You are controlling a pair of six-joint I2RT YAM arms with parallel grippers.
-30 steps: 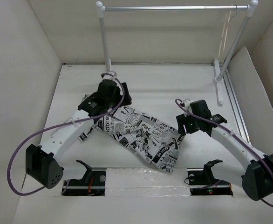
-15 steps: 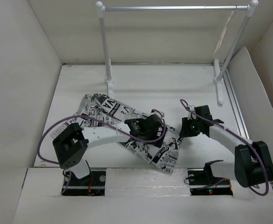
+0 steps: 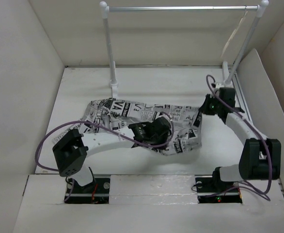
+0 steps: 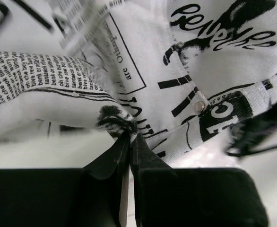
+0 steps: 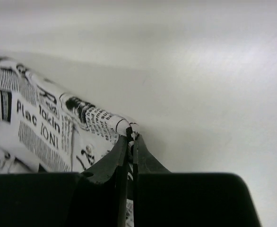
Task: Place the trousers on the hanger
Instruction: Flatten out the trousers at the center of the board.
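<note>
The trousers (image 3: 127, 110) lie spread across the table (image 3: 151, 82); they look soft and light, likely to sag. The left gripper (image 4: 129, 138) pinches a fold, the right gripper (image 5: 132, 136) a corner, both sensible holds

This is a robotics lab test cell, not a lived-in room: plain white panel walls (image 3: 25, 97) box in a bare white tabletop (image 3: 156, 87) on the left, right and far sides. A white-and-black jointed left robot arm (image 3: 103, 141) at lower left and a matching right robot arm (image 3: 239, 128) at the right trail looped purple cables (image 3: 40, 150). A cut-out at lower right exposes a small lit circuit board (image 3: 218, 198), and a thin metal rail on white posts (image 3: 181, 8) spans the top.
</note>
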